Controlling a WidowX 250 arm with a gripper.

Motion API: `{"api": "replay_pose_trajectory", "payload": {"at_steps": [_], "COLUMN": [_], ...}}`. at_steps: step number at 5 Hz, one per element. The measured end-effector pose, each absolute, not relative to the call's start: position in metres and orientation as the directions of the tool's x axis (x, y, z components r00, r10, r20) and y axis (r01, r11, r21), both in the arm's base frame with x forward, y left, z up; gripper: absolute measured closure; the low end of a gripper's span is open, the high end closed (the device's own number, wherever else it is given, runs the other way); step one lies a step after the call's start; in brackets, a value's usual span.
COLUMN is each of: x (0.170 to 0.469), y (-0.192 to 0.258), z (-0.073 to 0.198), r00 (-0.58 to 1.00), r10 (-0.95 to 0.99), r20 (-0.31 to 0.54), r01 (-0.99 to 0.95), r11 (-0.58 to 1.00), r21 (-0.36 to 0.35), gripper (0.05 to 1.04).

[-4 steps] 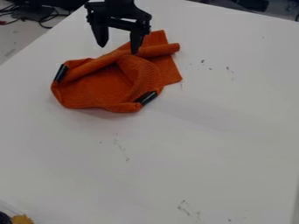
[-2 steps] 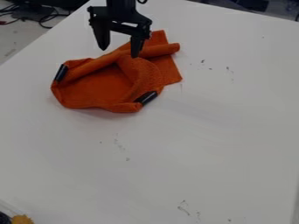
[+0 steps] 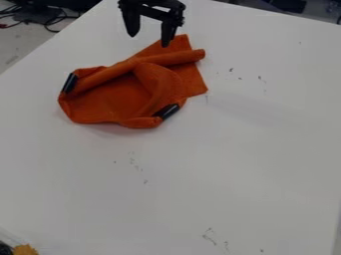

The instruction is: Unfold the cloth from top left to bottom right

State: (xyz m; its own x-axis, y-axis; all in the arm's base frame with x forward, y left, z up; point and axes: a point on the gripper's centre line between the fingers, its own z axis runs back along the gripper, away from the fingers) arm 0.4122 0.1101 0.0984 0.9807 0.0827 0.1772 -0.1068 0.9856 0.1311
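At the top of the view, my black gripper (image 3: 149, 41) stands open with its two fingers well apart and nothing between them. Its right finger overlaps the upper edge of the orange cloth (image 3: 123, 97), while the left one shows against the white table left of that edge. The cloth lies crumpled in the upper left part of the table, with a rolled fold running from its left side up to its right corner. One black clip-like piece (image 3: 70, 82) sits on the cloth's left edge, another (image 3: 166, 111) on its lower right edge.
The white table (image 3: 233, 164) extends right and below the cloth, with small dark marks on it. Dark cables (image 3: 50, 20) lie beyond its upper left edge. A yellow object (image 3: 25, 249) shows in the bottom left corner.
My gripper has moved up and to the right, and its fingers now stand higher over the cloth's upper edge. The cloth has not visibly moved.
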Motion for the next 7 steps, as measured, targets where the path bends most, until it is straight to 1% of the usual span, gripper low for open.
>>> {"api": "replay_pose_trajectory", "payload": {"at_steps": [1, 2, 3, 4, 5, 6, 7], "x": [0.405, 0.369, 0.35, 0.359, 0.367, 0.37, 0.37], "y": [0.083, 0.05, 0.037, 0.043, 0.056, 0.066, 0.068], "z": [0.08, 0.087, 0.078, 0.058, 0.03, 0.012, 0.008], "r00": [0.979, 0.956, 0.946, 0.949, 0.956, 0.961, 0.96], "r10": [0.104, 0.184, 0.192, 0.169, 0.17, 0.17, 0.177], "r20": [0.173, 0.228, 0.263, 0.267, 0.24, 0.218, 0.215], "r01": [-0.126, -0.222, -0.234, -0.2, -0.187, -0.176, -0.177], "r11": [0.984, 0.963, 0.962, 0.976, 0.981, 0.984, 0.984], "r21": [0.126, 0.152, 0.141, 0.09, 0.049, 0.009, -0.016], "gripper": [0.083, 0.083, 0.083, 0.083, 0.083, 0.122, 0.334]}}
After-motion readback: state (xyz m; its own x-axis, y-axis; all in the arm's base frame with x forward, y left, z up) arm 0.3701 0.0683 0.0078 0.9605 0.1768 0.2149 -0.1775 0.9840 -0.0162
